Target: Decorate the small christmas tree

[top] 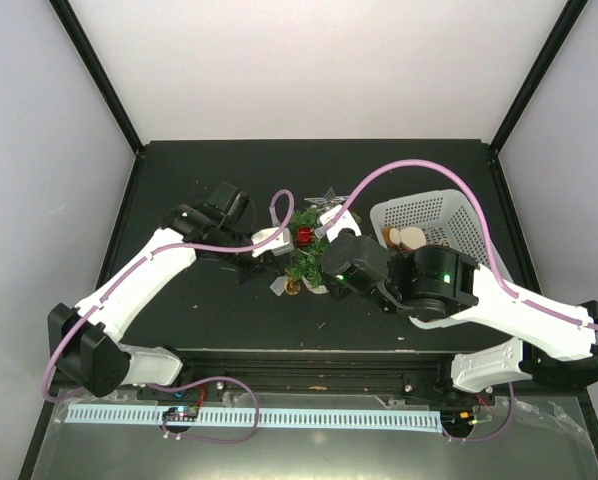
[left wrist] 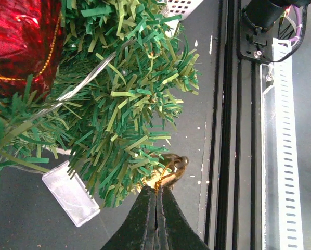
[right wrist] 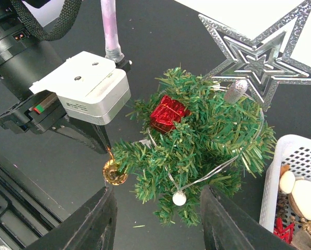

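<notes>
My left gripper (left wrist: 156,200) is pinched shut on the thin loop of a small gold ornament (right wrist: 114,172), which sits against a lower branch tip. My right gripper (right wrist: 158,208) stands wide and holds nothing, its fingers (right wrist: 95,221) straddling the near side of the small christmas tree (right wrist: 197,143).

I judge the tree light, easily tipped and springy: the needles give way, so a push moves the whole tree. I'd brace it low on the trunk or at the pot, never by the branch tips. The pot itself I cannot see. It already carries a red gift box (right wrist: 166,113), a wire light string with a white bulb (right wrist: 179,198) and a silver bulb (right wrist: 235,89). A clear battery box (left wrist: 71,192) lies beside it.

Seen from above, the tree stands mid-table, with a silver star (right wrist: 259,57) at its 1 o'clock. At its 3 o'clock a white basket (top: 449,215) holds more ornaments: pale rounded pieces, something red, something gold.
</notes>
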